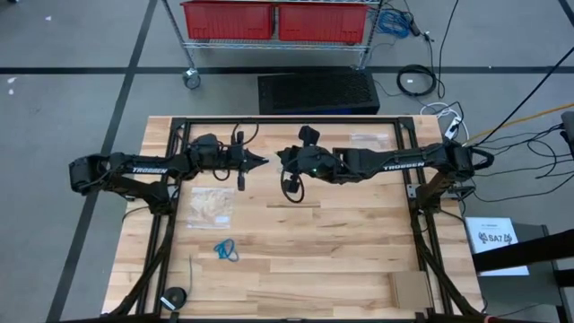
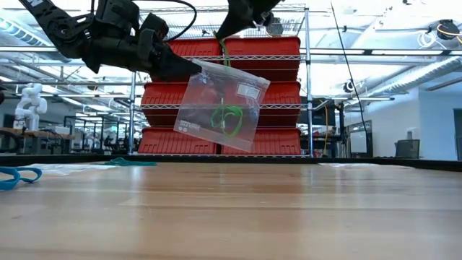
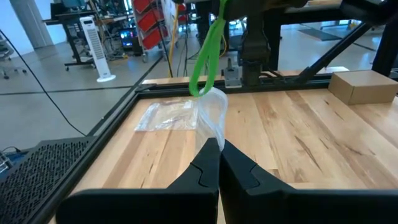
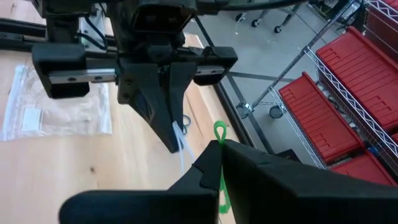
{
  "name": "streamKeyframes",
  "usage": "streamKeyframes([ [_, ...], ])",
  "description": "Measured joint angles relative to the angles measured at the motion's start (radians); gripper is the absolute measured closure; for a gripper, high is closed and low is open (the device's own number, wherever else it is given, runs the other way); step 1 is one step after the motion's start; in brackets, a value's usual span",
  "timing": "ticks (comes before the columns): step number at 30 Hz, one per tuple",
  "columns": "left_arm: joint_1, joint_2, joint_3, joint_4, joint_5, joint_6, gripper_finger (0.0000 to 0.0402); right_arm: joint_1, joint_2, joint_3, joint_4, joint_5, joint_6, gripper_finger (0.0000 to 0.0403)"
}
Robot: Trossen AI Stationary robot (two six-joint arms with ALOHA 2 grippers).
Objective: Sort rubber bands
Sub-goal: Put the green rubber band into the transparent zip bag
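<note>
1. Nearest the front edge in the high view, a small cluster of blue rubber bands (image 1: 226, 249) lies loose on the table (image 1: 341, 260), well apart from both arms. The low view shows it as a blue loop (image 2: 16, 176) at the far left.

2. Further in, a flat zip bag (image 1: 212, 205) rests on the wood below the left arm, untouched.

3. Above mid-table, the left gripper (image 3: 219, 148) has its jaws closed on a corner of a clear bag (image 2: 220, 106), which hangs tilted in the air with green bands already inside.

4. The right gripper (image 4: 219, 144) faces it, just beside. Its jaws are pinched shut on a light green rubber band (image 4: 220, 163).

5. From the left wrist view, that green band (image 3: 208, 53) hangs as a long stretched loop, its long axis roughly vertical, reaching down to the bag's upper edge (image 3: 213, 94). I cannot tell whether its lower end is already inside.

6. Judgement: the coming move turns on the band lying straight above the bag's mouth. The right arm holds it, so that arm must lower and release.

7. At the far edge another clear bag (image 1: 370, 139) lies flat.
</note>
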State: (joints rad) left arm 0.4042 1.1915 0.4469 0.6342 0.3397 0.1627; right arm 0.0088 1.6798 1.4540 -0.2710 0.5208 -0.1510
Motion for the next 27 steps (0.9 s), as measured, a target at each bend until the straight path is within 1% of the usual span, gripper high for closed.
streamKeyframes([
  [9,0.0,0.0,0.0,-0.008,-0.001,0.0,0.0401,0.009,0.0,0.016,-0.01,0.002,0.002,0.0403],
  [16,0.0,0.0,0.0,-0.008,-0.001,0.0,0.0401,-0.001,0.0,0.016,-0.06,0.004,0.011,0.0403],
  [23,0.0,0.0,0.0,-0.008,-0.002,0.0,0.0401,-0.002,0.0,0.016,-0.045,0.035,-0.029,0.0403],
  [27,0.0,0.0,0.0,-0.008,-0.002,0.001,0.0401,-0.001,0.0,0.016,-0.039,0.035,-0.03,0.0403],
])
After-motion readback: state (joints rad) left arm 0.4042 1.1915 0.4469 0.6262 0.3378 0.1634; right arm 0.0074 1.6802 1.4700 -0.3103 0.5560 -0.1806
